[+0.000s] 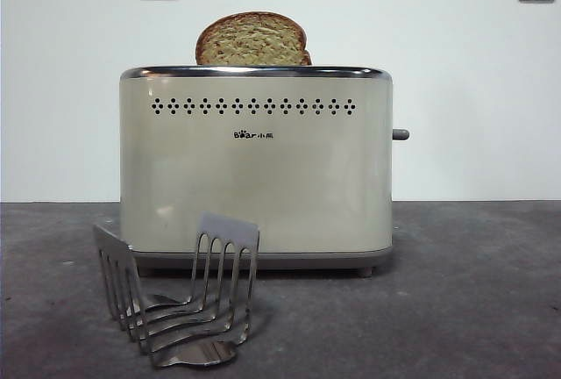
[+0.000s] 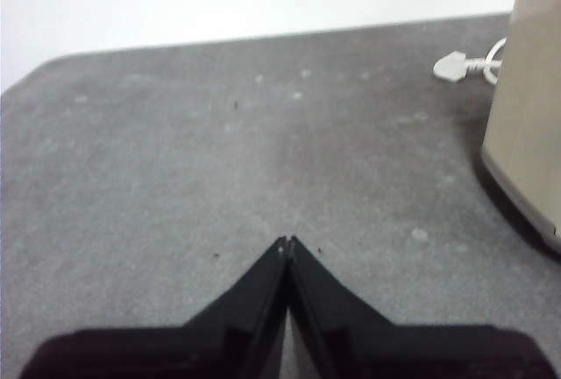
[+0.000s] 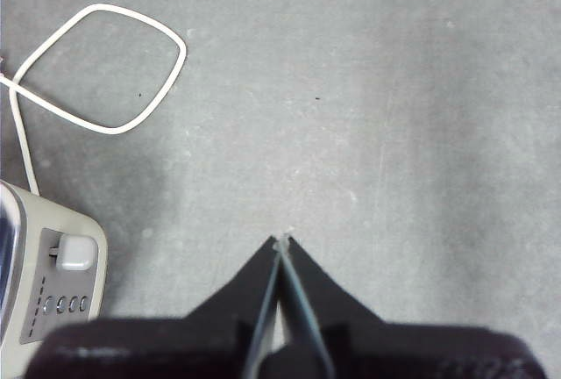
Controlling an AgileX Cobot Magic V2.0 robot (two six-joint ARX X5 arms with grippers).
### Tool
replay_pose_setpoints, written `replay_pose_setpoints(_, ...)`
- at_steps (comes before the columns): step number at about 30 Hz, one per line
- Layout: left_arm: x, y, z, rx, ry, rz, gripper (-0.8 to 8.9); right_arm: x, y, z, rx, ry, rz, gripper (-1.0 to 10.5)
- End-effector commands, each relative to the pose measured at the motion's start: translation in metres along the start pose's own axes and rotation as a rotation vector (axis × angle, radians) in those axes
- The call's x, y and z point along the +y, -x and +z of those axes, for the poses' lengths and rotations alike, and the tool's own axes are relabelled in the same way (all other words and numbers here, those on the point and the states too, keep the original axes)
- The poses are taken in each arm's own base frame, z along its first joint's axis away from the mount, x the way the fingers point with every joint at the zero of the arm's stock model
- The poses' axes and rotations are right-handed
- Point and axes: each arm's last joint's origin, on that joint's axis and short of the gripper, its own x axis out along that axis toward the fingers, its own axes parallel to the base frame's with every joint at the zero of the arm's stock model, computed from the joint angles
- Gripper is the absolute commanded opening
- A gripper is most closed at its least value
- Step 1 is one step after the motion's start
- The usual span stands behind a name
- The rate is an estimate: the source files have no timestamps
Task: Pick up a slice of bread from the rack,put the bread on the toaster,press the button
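i read "bear" on the cream toaster (image 1: 256, 164); the slice of bread (image 1: 252, 40) stands in its top slot, the bare rack (image 1: 180, 300) just in front on the tabletop (image 1: 473, 291). my right wrist view shows the lever (image 3: 74, 252), buttons and looped cord (image 3: 96, 67). left end effector (image 2: 287, 240) and right end effector (image 3: 282, 240) hover with jaws together.

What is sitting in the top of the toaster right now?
A slice of bread stands in the toaster, its rounded top above the chrome rim. Its lower part is hidden inside, as is the slot.
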Motion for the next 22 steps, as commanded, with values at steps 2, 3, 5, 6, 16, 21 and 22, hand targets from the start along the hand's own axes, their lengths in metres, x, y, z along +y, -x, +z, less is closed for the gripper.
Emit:
replay_pose_setpoints(2,0.0005,0.0013,-0.0002,-0.037,0.007,0.006,-0.03,0.0,-0.0018,-0.0005,0.013,0.004,0.0,0.0)
replay_pose_setpoints(3,0.0005,0.0014,-0.0001,-0.038,0.008,0.006,-0.03,0.0,-0.0018,-0.0005,0.013,0.004,0.0,0.0)
replay_pose_setpoints(5,0.0004,0.0014,-0.0001,-0.037,0.007,0.004,-0.03,0.0,-0.0018,-0.0006,0.014,0.005,0.0,0.0)
replay_pose_setpoints(6,0.0002,0.0014,-0.0001,-0.038,0.007,-0.003,-0.03,0.0,-0.0018,-0.0005,0.013,0.004,0.0,0.0)
replay_pose_setpoints(16,-0.0027,0.0015,-0.0002,-0.038,0.021,-0.104,-0.03,0.0,-0.0018,-0.0005,0.013,0.004,0.0,0.0)
replay_pose_setpoints(21,-0.0026,0.0015,0.0001,-0.041,0.039,-0.102,-0.03,0.0,-0.0018,-0.0005,0.013,0.004,0.0,0.0)
replay_pose_setpoints(22,-0.0026,0.0015,0.0001,-0.041,0.039,-0.102,-0.03,0.0,-0.0018,-0.0005,0.013,0.005,0.0,0.0)
